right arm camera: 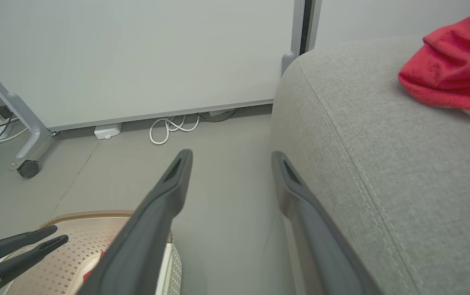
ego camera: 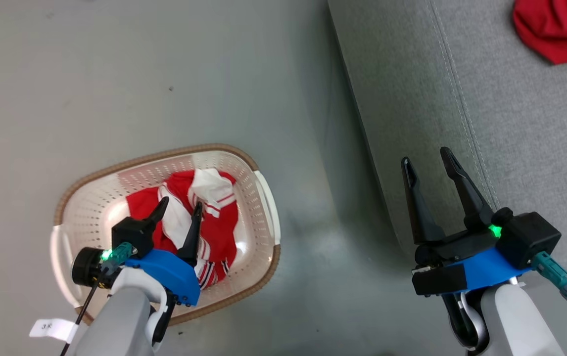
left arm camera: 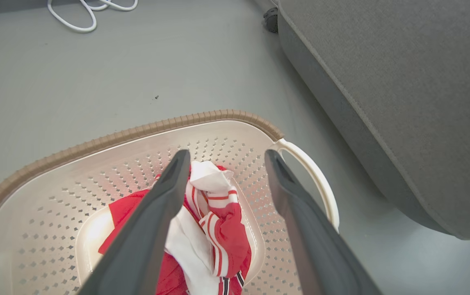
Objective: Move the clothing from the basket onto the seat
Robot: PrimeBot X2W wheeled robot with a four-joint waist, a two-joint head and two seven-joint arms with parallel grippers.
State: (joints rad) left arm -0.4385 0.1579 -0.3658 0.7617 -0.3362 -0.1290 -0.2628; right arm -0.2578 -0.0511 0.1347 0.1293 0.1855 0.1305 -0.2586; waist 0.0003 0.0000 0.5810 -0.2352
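Nearest the head camera, two pale forearms rose from 7 and 5 o'clock. At 7 o'clock the left end effector (ego camera: 181, 201) hung over the laundry basket (ego camera: 192, 148), its two dark fingers spread apart and gripping nothing. Below and between them lay the red-and-white striped garment (ego camera: 221, 222), crumpled on the perforated basket floor. Whether the fingertips touched the fabric could not be told. The basket stood on the grey floor (ego camera: 165, 74), its brown woven-look rim on top and a white handle on the side at 3 o'clock, towards the seat.

At 5 o'clock the right end effector (ego camera: 425, 155) was released too, fingers parted and empty, over the near edge of the grey sofa seat (ego camera: 461, 99). This cushion filled the span from 12 to 4 o'clock, well apart from the basket. On it, at 1 o'clock, rested the plain red garment (ego camera: 555, 29), bunched up. In the right wrist view a looped white cable (right arm camera: 169, 127) lay on the floor at 11 o'clock, along the foot of a pale panel.
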